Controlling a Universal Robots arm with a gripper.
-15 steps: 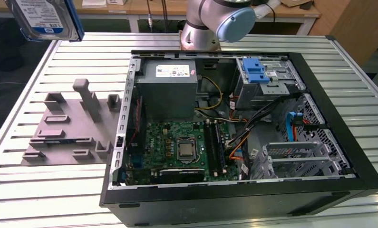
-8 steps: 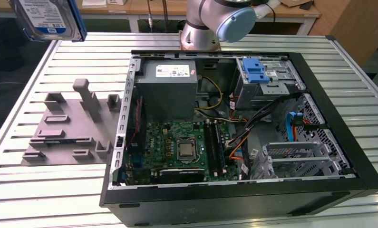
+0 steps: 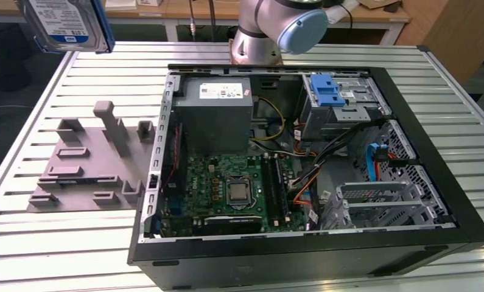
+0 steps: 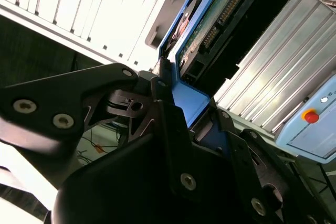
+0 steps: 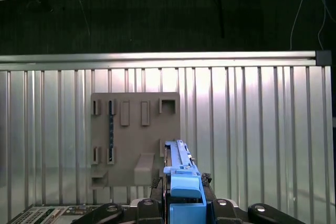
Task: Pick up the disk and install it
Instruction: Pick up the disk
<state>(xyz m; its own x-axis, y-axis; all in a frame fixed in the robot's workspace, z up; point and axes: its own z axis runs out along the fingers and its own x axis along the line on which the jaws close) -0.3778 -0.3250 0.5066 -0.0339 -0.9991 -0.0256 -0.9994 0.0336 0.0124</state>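
Observation:
The disk point(image 3: 67, 24), a silver drive with a white-and-blue label in a blue caddy, hangs high in the air at the exterior view's far left, above the table's back corner. In the second wrist view my gripper point(image 4: 189, 103) is shut on the disk point(image 4: 210, 24), with its black fingers point(image 4: 157, 90) clamping the blue caddy's end. The first wrist view shows the disk point(image 5: 181, 174) edge-on, held in the gripper point(image 5: 182, 192) over the grey holder plate point(image 5: 134, 140).
An open computer case point(image 3: 436, 182) lies on the slatted table point(image 3: 103, 243), with a grey power-supply box point(image 3: 215, 115), a motherboard point(image 3: 234, 188) and a blue-latched drive cage point(image 3: 339, 97) inside. The grey holder plate point(image 3: 87, 164) with upright posts lies beside the case. The arm's base point(image 3: 266, 30) stands behind the case.

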